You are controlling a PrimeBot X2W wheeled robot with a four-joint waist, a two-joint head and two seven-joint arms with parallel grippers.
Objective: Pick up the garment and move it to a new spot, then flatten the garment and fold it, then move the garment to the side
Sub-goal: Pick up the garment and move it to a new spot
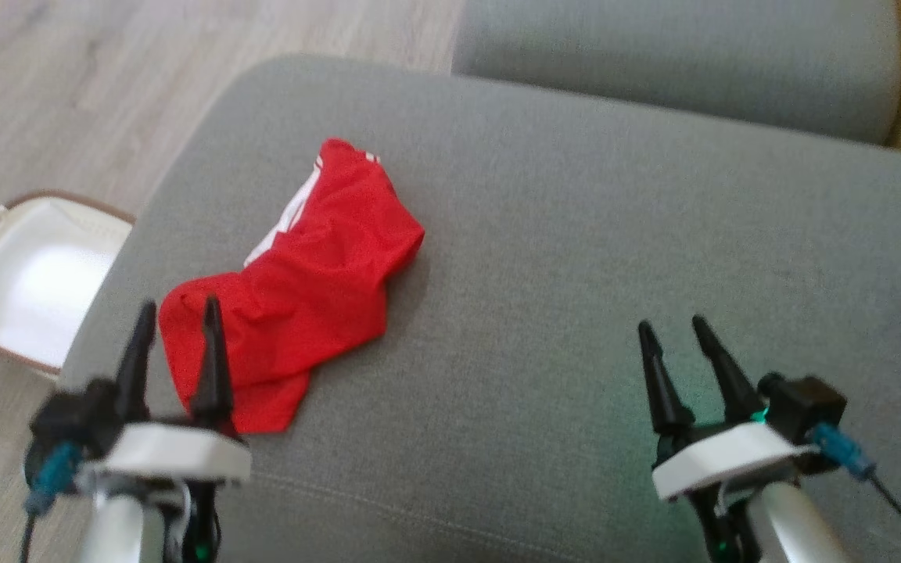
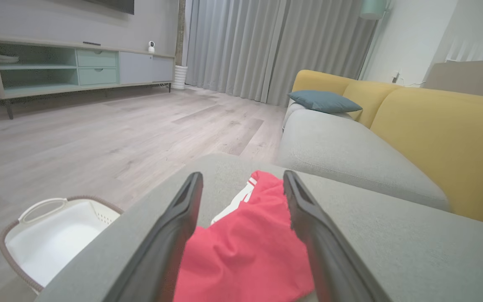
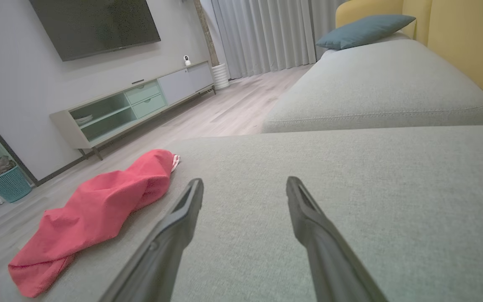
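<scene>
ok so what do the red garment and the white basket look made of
Red garment: thin matte fabric, possibly a synthetic jersey, since it crumples in soft folds. White basket: smooth, faintly glossy moulded plastic by its look.

Right gripper [image 3: 245, 181]: fingers spread, nothing between them, poised over the bare grey seat [image 3: 350, 176]. Garment [image 3: 94, 214]: red, crumpled in a long heap, lies on the same seat to the left, apart from the fingers. Beyond: pillow [image 3: 363, 30] on a second cushion [image 3: 375, 92]; TV [image 3: 99, 23] above a cabinet [image 3: 132, 109]; basket [image 3: 9, 184] far left.
</scene>
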